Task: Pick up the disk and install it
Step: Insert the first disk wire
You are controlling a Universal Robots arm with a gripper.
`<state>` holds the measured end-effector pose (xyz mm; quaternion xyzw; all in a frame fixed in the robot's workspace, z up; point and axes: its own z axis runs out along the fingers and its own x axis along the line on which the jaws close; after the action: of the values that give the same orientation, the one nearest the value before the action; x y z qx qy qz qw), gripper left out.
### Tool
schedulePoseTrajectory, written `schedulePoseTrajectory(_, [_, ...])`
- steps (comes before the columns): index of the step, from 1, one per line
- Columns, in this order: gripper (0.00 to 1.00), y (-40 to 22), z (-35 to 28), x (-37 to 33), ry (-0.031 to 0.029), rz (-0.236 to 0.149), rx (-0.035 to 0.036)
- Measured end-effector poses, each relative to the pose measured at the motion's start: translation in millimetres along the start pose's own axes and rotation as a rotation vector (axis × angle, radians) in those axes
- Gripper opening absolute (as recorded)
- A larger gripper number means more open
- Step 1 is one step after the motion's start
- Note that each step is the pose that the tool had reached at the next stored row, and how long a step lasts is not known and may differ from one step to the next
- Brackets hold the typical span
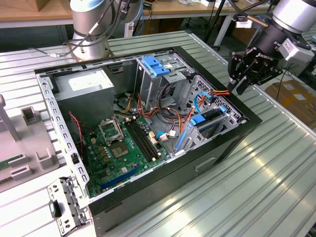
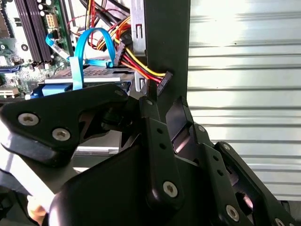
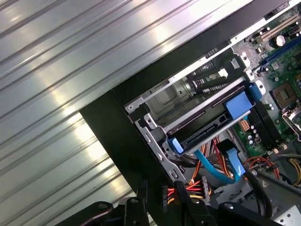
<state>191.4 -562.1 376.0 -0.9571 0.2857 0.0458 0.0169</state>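
Observation:
The disk (image 1: 209, 117) stands on edge in a metal bay inside the open computer case (image 1: 232, 143), near the wall at the exterior view's right. Its bright blue carrier rails and a blue data cable show in both wrist views, on the disk (image 3: 207, 133) and the disk (image 2: 92, 72). My gripper (image 1: 238, 84) hangs above that case wall, a little up and to the right of the disk. It is open and holds nothing. A red-yellow power connector (image 2: 162, 83) lies just beyond the fingers.
A grey power-supply box (image 1: 85, 90) fills the case's far left corner. A light-blue latch (image 1: 155, 65) tops the tall drive cage. The motherboard (image 1: 118, 148) covers the case floor. The ribbed metal table (image 1: 276, 173) stretches to the right; grey fixtures (image 1: 24, 143) stand on the left.

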Motion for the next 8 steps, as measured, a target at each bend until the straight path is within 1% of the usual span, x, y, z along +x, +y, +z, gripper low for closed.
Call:
schedulePoseTrajectory(4, [0.36, -5.4, 3.3, -0.2, -0.0003, 0.0, 0.0001])
schedulePoseTrajectory(8, [0.36, -6.4, 6.0, 0.5, -0.0001, 0.006, 0.0005])
